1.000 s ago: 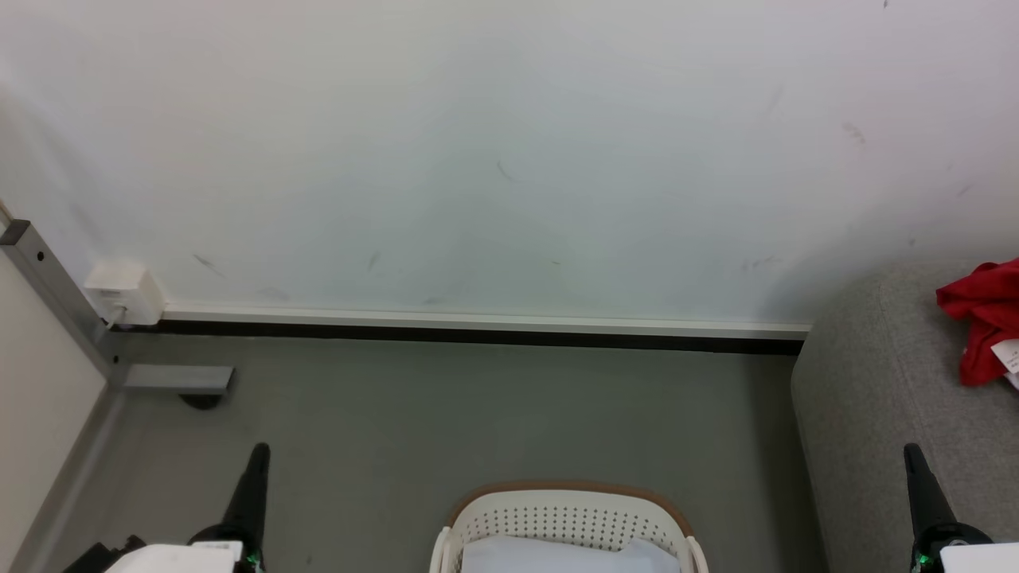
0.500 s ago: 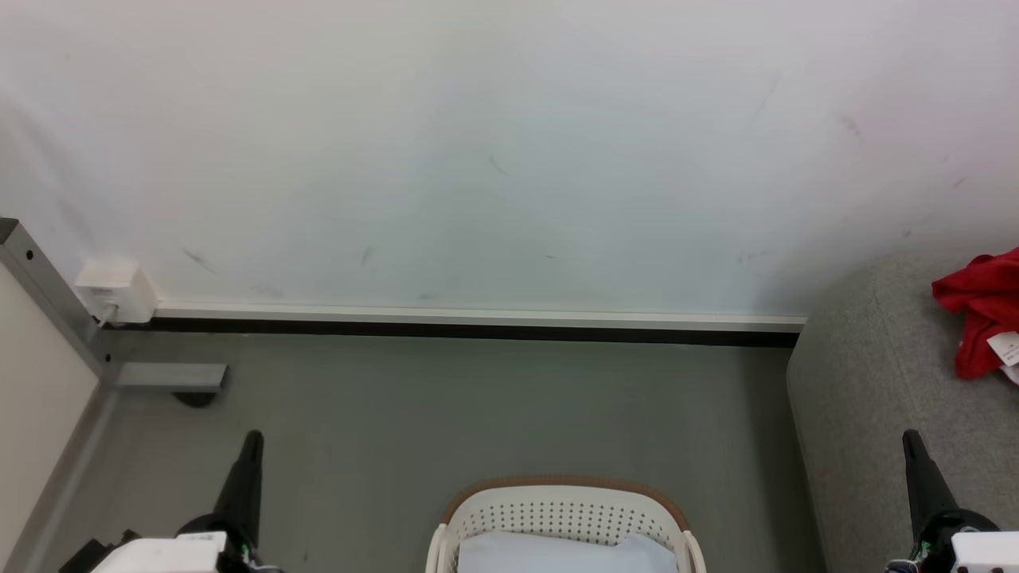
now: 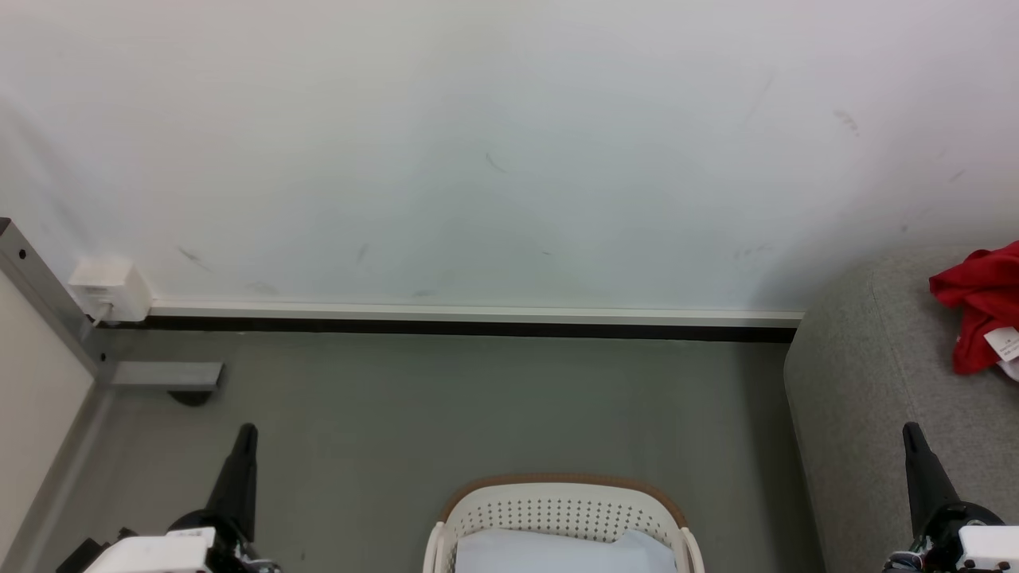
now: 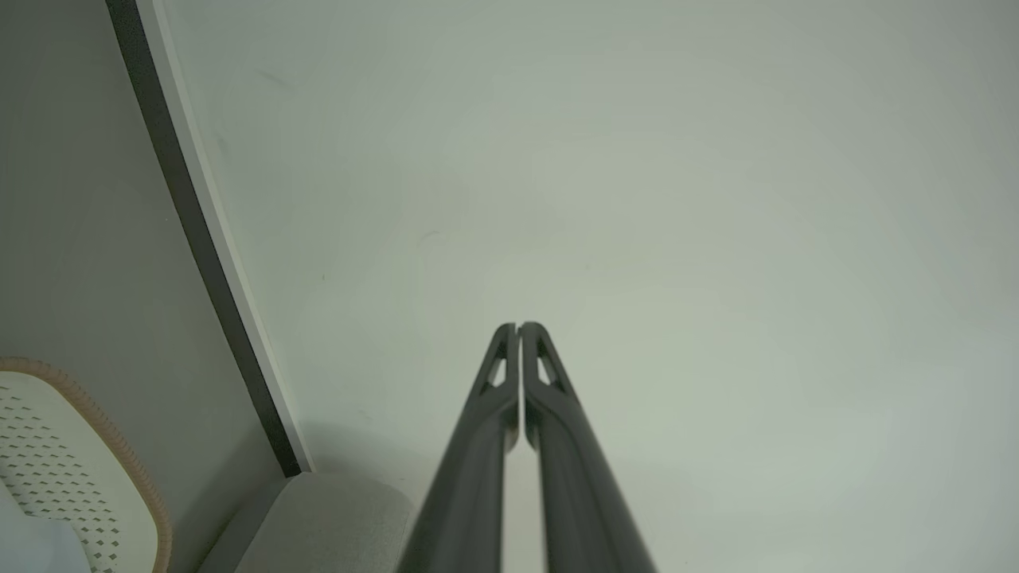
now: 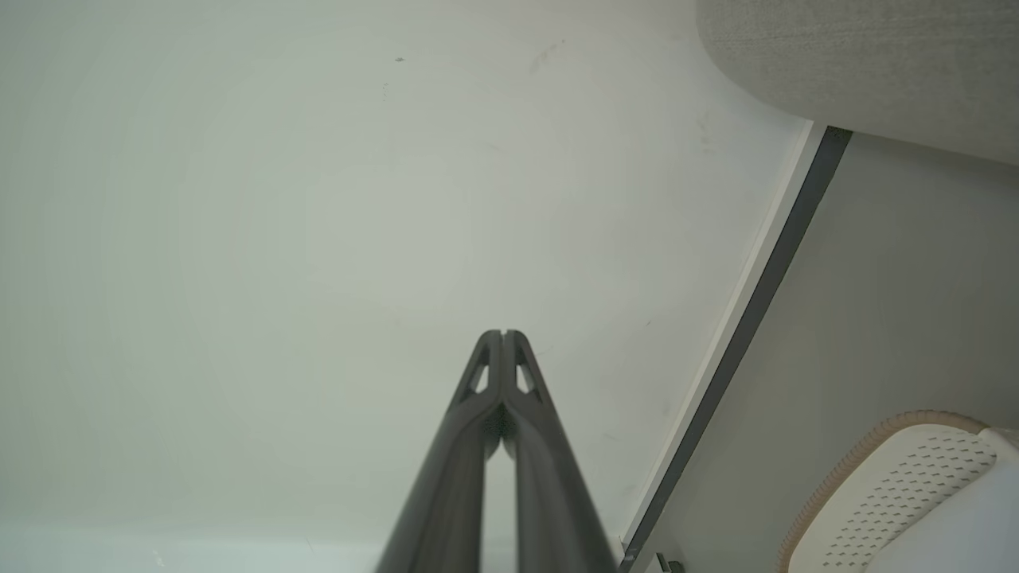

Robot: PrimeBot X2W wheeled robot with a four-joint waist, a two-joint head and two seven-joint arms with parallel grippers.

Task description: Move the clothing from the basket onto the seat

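The basket (image 3: 557, 482), white with a brown rim, sits on the floor at the bottom centre of the head view, with a pale bluish-white cloth (image 3: 557, 554) inside. Red clothing (image 3: 975, 306) with a white tag lies on the grey seat (image 3: 860, 382) at the right edge. My left gripper (image 3: 247, 434) is shut at the lower left, well left of the basket. My right gripper (image 3: 910, 434) is shut at the lower right, over the seat's front. In the wrist views both grippers (image 4: 518, 328) (image 5: 502, 334) point at the wall with nothing between their fingers. The basket (image 4: 80, 469) (image 5: 892, 485) and seat (image 4: 334, 509) (image 5: 860, 56) show at the edges.
A white wall with a black-and-white skirting strip (image 3: 478, 322) runs across ahead. Grey floor (image 3: 478, 414) lies between wall and basket. A white socket box (image 3: 109, 288) and a grey metal frame post (image 3: 48, 302) stand at the far left.
The whole head picture has drifted slightly up and to the left, so the camera moved. Both grippers' tips stand a little higher in it. Both stay shut.
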